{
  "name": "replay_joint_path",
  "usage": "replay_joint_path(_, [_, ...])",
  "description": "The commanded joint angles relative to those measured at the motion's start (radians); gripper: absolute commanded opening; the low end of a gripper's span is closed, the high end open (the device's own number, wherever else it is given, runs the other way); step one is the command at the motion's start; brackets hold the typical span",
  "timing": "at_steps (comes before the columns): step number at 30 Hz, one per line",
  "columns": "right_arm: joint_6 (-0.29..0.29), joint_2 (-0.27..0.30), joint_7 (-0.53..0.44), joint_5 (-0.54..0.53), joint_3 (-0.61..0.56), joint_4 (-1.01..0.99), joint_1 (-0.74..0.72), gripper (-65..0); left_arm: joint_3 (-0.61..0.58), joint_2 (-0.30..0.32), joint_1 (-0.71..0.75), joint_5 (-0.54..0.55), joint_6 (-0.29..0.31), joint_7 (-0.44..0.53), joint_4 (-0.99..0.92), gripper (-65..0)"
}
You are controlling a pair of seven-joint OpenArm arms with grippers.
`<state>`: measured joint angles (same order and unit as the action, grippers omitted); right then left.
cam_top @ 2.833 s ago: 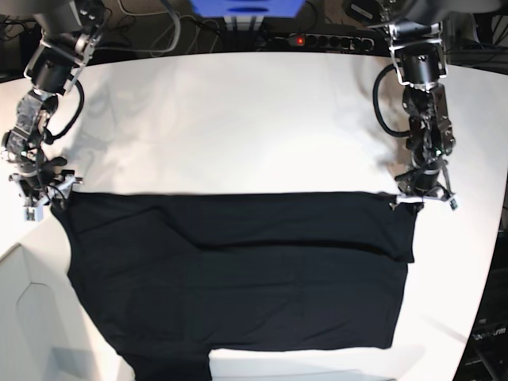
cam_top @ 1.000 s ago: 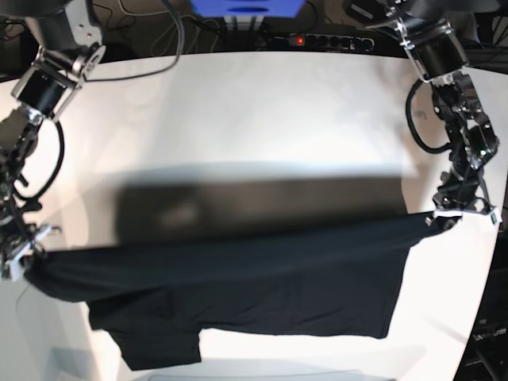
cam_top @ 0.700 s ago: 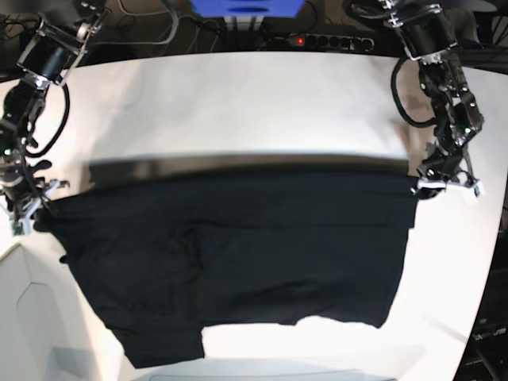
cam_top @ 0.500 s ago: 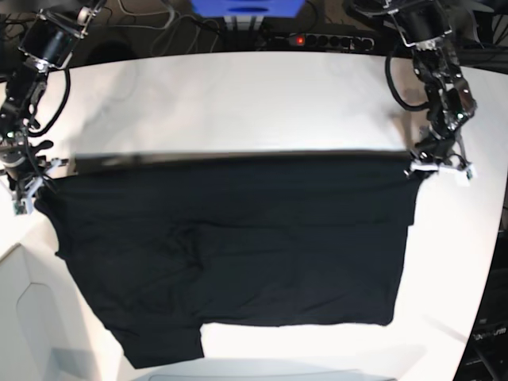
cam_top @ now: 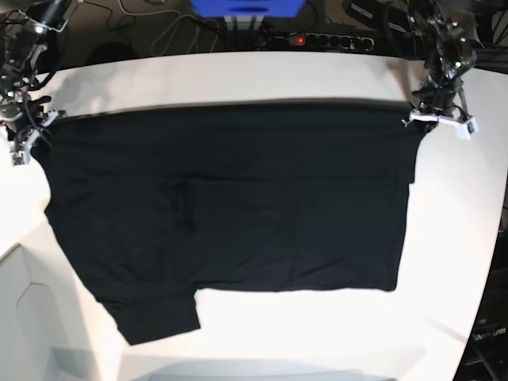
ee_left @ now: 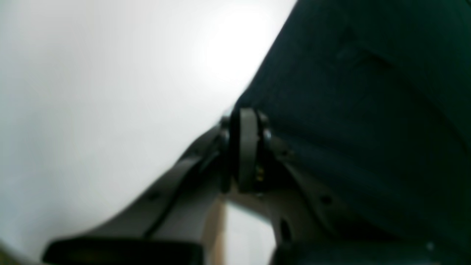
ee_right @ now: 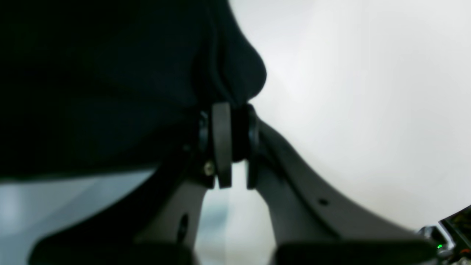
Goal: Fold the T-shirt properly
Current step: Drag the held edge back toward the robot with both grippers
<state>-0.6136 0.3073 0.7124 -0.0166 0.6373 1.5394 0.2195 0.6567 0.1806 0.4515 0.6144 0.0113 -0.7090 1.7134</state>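
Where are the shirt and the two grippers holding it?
T-shirt (cam_top: 238, 206), base view, middle of the cloth.
Left gripper (cam_top: 435, 121), base view, fingertips pinching the shirt's corner.
Right gripper (cam_top: 25, 136), base view, fingertips at the other corner.

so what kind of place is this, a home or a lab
Most likely a robotics lab or test bench: a bare white table with a black T-shirt spread on it, and behind it a power strip and loose cables.

Base camera looks down from above on the white tabletop (cam_top: 262, 333); both wrist cameras peer close along their fingers, sharing the large black soft-fabric T-shirt (cam_top: 230, 206).
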Motion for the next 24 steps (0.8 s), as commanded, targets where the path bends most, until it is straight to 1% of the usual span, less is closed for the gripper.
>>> replay_joint_path(1, [0.007, 0.023, -0.012, 0.011, 0.013, 0.034, 0.019, -65.0, 0.028, 0.013, 0.020, -0.009, -0.006, 0.024, 0.026, -65.0])
replay_joint_path(6, [0.007, -0.026, -0.012, 0.011, 0.069, 0.135, 0.107, -65.0, 0.048, 0.018, 0.096, -0.009, -0.006, 0.028, 0.030, -65.0])
replay_joint_path(9, [0.007, -0.073, -0.012, 0.011, 0.100, 0.201, 0.165, -65.0, 0.053, 0.023, 0.120, -0.015, -0.006, 0.028, 0.023, -65.0])
replay_joint_path(13, [0.007, -0.110, -0.012, 0.011, 0.118, 0.215, 0.214, -65.0, 0.084, 0.021, 0.132, -0.017, -0.006, 0.021, 0.023, -65.0])
replay_joint_path(17, [0.007, -0.119, -0.004, 0.014, 0.118, 0.209, 0.225, -65.0, 0.084, 0.023, 0.131, -0.017, -0.006, 0.021, 0.018, -65.0])
replay_joint_path(19, [0.007, -0.139, -0.010, 0.014, 0.118, 0.210, 0.234, -65.0, 0.079, 0.023, 0.131, -0.017, -0.006, 0.021, 0.018, -65.0])
replay_joint_path(24, [0.007, -0.144, -0.004, 0.014, 0.117, 0.210, 0.232, -65.0, 0.076, 0.023, 0.131, -0.017, -0.006, 0.018, 0.021, -64.8])
